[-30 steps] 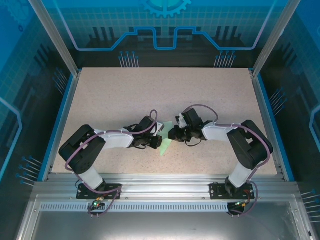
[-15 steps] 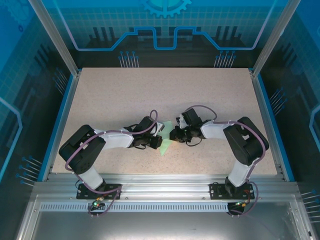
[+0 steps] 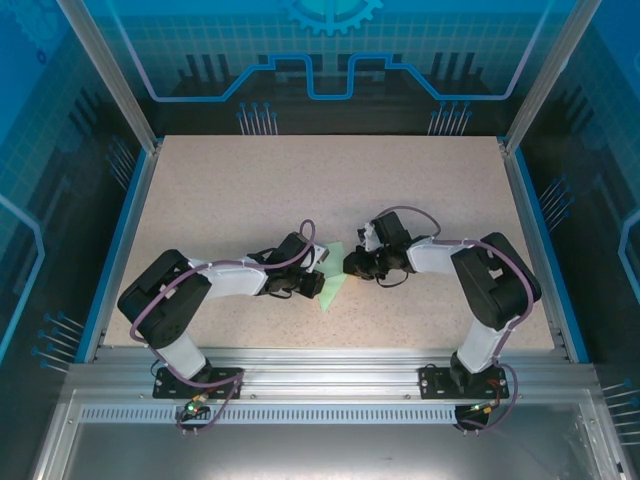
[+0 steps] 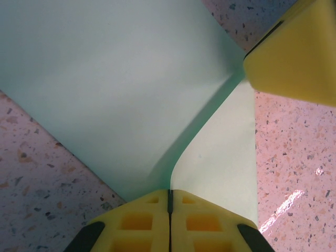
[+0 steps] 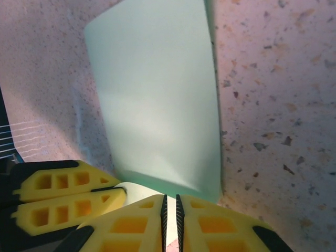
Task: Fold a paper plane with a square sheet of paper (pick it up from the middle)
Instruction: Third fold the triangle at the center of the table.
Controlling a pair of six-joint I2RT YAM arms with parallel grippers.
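Note:
The square sheet of paper is pale mint green, partly folded, and lies at the table's middle between both grippers. My left gripper is shut on it; in the left wrist view the jaws pinch the near end of a raised crease in the sheet. My right gripper faces it from the right. Its yellow fingertips touch the crease's far end. In the right wrist view its jaws stand almost together with a thin slit, over the paper. The left fingers show at lower left.
The speckled tabletop spreads wide behind and beside the paper. Blue side rails and a metal front rail bound it, and transparent blue walls enclose the cell.
My right gripper has slid slightly right and away along the paper, and its forearm has swung with it. The left gripper and the paper have stayed put.

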